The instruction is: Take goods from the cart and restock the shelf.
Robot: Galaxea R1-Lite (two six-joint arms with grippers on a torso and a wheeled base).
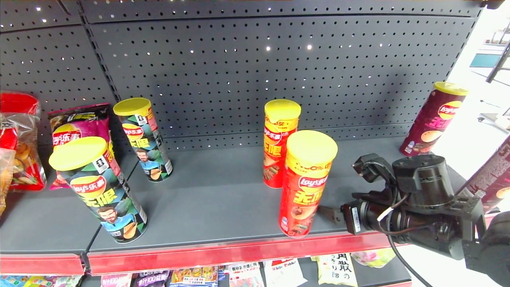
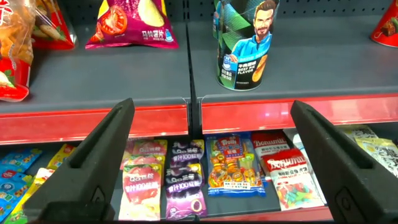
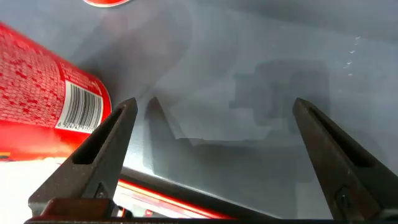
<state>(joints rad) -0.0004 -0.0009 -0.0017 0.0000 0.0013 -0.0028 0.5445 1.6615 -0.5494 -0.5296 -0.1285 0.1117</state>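
Two red chip cans with yellow lids stand mid-shelf, one at the front edge (image 1: 306,183) and one behind it (image 1: 279,139). My right gripper (image 1: 324,211) is open just right of the front red can's base, low over the grey shelf (image 1: 223,199), with nothing between its fingers. In the right wrist view the front red can (image 3: 43,93) lies beside one finger of the right gripper (image 3: 214,106). My left gripper (image 2: 211,109) is open and empty in front of the shelf's red edge strip (image 2: 298,112), below a dark green can (image 2: 245,43).
Two dark green cans (image 1: 101,187) (image 1: 143,139) stand at the left, with chip bags (image 1: 77,131) beyond them. A maroon can (image 1: 434,119) stands at the back right, another (image 1: 492,175) at the right edge. Snack packets (image 2: 186,180) fill the lower shelf.
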